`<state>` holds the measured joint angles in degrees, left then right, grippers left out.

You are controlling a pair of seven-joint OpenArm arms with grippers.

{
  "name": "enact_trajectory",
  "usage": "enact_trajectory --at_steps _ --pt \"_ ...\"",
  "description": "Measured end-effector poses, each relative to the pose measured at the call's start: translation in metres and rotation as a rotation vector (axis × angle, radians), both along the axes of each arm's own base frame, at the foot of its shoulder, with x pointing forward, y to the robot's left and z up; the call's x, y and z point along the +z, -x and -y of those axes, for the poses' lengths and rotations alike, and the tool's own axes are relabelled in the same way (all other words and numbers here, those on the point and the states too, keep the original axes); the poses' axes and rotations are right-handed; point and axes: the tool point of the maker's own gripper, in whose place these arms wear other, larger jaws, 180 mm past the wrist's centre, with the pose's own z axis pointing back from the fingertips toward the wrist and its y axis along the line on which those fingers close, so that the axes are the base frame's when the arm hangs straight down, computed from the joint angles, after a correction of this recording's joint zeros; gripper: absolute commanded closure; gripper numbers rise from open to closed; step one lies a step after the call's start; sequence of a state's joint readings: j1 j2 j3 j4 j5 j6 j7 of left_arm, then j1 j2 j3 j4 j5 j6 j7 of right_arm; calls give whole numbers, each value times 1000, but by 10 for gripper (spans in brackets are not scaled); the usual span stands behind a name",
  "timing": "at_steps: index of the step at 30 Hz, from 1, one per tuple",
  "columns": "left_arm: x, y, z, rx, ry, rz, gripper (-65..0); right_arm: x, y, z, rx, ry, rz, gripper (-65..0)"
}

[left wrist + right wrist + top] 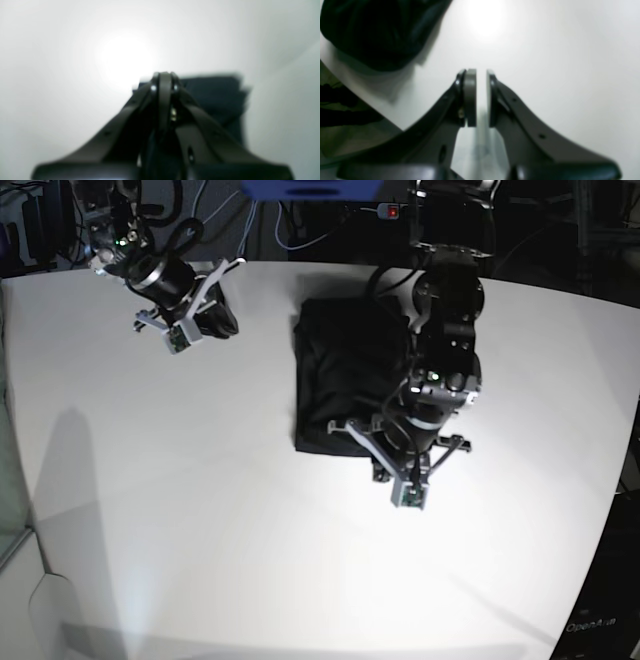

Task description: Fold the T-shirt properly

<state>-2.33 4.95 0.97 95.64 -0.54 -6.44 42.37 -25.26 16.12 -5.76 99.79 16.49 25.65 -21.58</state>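
Note:
The T-shirt [345, 375] lies on the white table [200, 500] as a black folded rectangle, right of the middle. In the left wrist view the T-shirt [217, 97] shows blurred beyond and to the right of the fingertips. My left gripper [388, 468] [163, 77] hovers at the shirt's near right corner. Its jaws are shut with no fabric between them. My right gripper [215, 320] [481, 75] is at the far left of the table, well apart from the shirt. Its pads [470, 97] stand a narrow gap apart and nothing is between them.
The table's far edge [357, 100] runs close by the right gripper. A dark, blurred rounded mass [377, 32] sits beside that edge; I cannot tell what it is. Cables and dark equipment [300, 220] stand behind the table's far edge.

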Motion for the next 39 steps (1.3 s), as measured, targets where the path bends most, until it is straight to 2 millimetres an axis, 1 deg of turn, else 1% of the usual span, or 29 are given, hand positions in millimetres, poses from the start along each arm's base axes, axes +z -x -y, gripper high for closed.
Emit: enact_trajectory --at_steps 2,3,5,7,9,10,12,13,14,16,17,18,20,22,25,28,30,31,35,37,39 --pt "29 -3 10 -21 43 68 0 0 0 -1 0 -2 1 -47" --pt "37 -1 9 -21 43 74 0 0 0 -1 0 -2 0 -47" --pt "43 1 4 -17 19 36 0 -1 3 2 2 5 -6 -47" --pt "44 5 -2 -13 -8 10 0 -3 8 12 -18 16 -15 -47" --pt "39 13 -15 -14 -41 -17 0 -3 9 28 -58 31 -7 -47" --pt "34 20 -27 -1 -52 -25 0 -1 10 37 -87 30 4 -47" --pt "11 40 -65 57 -131 -103 0 -2 13 61 -140 69 -1 -42" --pt "4 47 -81 87 -163 -126 0 0 13 71 -163 81 11 -31" --pt "1 55 -94 97 -183 -134 0 1 16 78 -188 83 15 -19" --pt "1 67 -112 113 -218 -129 0 2 21 90 -244 81 18 -8" --pt "0 71 -117 107 -235 -123 0 2 24 97 -274 82 18 -6" --pt "-6 80 -120 79 -257 -129 0 1 30 106 -305 92 8 -6" --pt "-22 102 -124 28 -280 -171 0 2 39 128 -370 121 7 -3" --pt "-36 125 -134 18 -297 -219 0 5 49 144 -443 129 13 -3" --pt "-44 147 -154 32 -320 -247 0 5 70 162 -540 140 5 -3" --pt "-54 172 -163 23 -330 -289 0 4 91 181 -608 161 -2 -3" --pt "-63 194 -168 36 -330 -337 0 -6 106 188 -644 163 -29 -3" --pt "-65 202 -169 32 -329 -342 0 -13 115 190 -661 156 -46 -3" --pt "-73 222 -167 7 -313 -352 0 -45 151 201 -738 141 -115 -2" --pt "-89 237 -166 7 -285 -383 0 -66 175 206 -786 135 -155 -2" --pt "-108 253 -167 11 -259 -429 0 -84 193 209 -840 119 -184 -2"
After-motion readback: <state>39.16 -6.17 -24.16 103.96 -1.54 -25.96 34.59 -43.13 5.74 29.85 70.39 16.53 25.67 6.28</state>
